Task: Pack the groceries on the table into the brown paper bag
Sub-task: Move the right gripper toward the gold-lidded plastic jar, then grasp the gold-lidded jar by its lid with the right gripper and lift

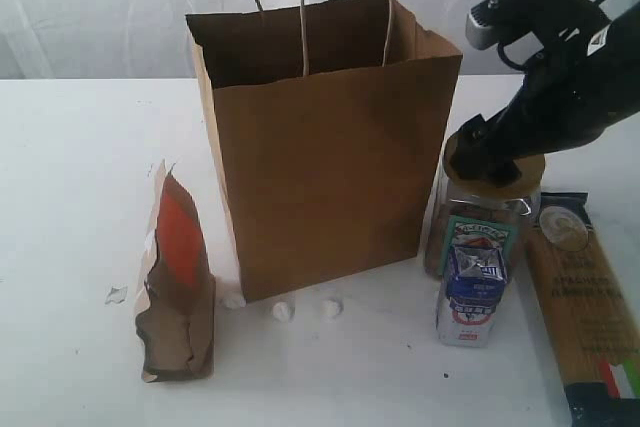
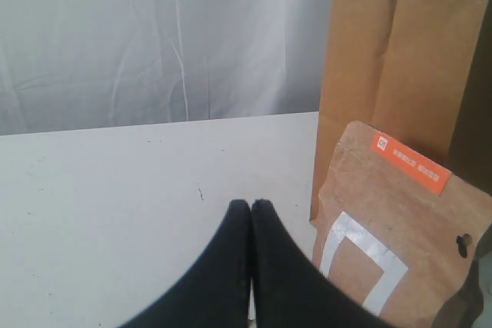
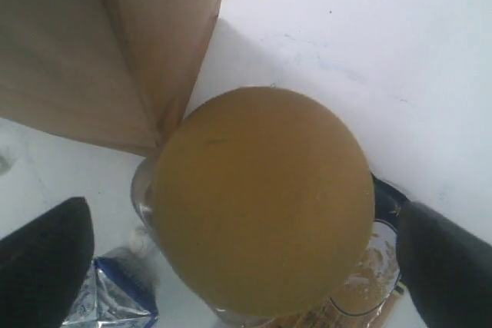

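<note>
The brown paper bag (image 1: 330, 137) stands upright and open in the middle of the table (image 1: 80, 147). To its left stands the brown pouch (image 1: 178, 277) with an orange-red panel. On the right stands the tan-lidded clear jar (image 1: 480, 222), with the small blue-white carton (image 1: 472, 292) in front of it and the spaghetti packet (image 1: 590, 307) lying beside it. My right gripper (image 1: 495, 157) hovers over the jar's lid (image 3: 261, 197), open wide, with a finger (image 3: 46, 259) on each side and a gap to the lid. My left gripper (image 2: 251, 207) is shut on nothing, well above the table beside the pouch (image 2: 400, 228).
Three small white pebble-like bits (image 1: 283, 310) lie at the bag's foot, and another scrap (image 1: 116, 295) lies left of the pouch. A white curtain (image 2: 154, 36) hangs behind the table. The bag (image 3: 115, 44) stands close beside the jar.
</note>
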`<control>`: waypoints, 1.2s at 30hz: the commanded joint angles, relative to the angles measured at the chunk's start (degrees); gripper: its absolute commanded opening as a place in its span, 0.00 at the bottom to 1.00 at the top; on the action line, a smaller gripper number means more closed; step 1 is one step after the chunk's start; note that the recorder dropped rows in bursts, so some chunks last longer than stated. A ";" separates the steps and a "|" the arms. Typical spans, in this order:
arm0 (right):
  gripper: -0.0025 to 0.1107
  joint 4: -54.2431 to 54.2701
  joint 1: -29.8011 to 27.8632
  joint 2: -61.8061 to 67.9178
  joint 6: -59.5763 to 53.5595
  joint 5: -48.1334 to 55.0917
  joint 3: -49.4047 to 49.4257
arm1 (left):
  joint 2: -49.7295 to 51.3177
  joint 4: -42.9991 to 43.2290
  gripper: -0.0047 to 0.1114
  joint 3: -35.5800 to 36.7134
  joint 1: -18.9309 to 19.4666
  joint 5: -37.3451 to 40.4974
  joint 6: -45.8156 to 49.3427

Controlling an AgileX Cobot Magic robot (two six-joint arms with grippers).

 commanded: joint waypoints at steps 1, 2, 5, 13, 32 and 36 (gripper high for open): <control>0.95 -0.32 -0.34 2.21 -0.44 -2.33 0.04 | -0.22 -0.43 0.04 0.20 0.15 -0.19 0.11; 0.95 -0.32 -0.34 2.58 -0.44 -2.61 0.04 | -0.22 -0.43 0.04 0.20 0.15 -0.19 0.11; 0.95 -0.32 -0.34 3.78 -0.44 -3.02 0.04 | -0.22 -0.43 0.04 0.20 0.15 -0.19 0.11; 0.95 -1.07 -0.34 6.73 -1.17 -4.93 0.04 | -0.22 -0.43 0.04 0.20 0.15 -0.19 0.11; 0.95 -2.16 -0.75 12.01 -2.26 -2.07 -0.40 | -0.22 -0.43 0.04 0.20 0.15 -0.19 0.11; 0.92 -0.14 -0.75 12.50 -2.26 0.47 -0.40 | -0.22 -0.43 0.04 0.20 0.15 -0.19 0.11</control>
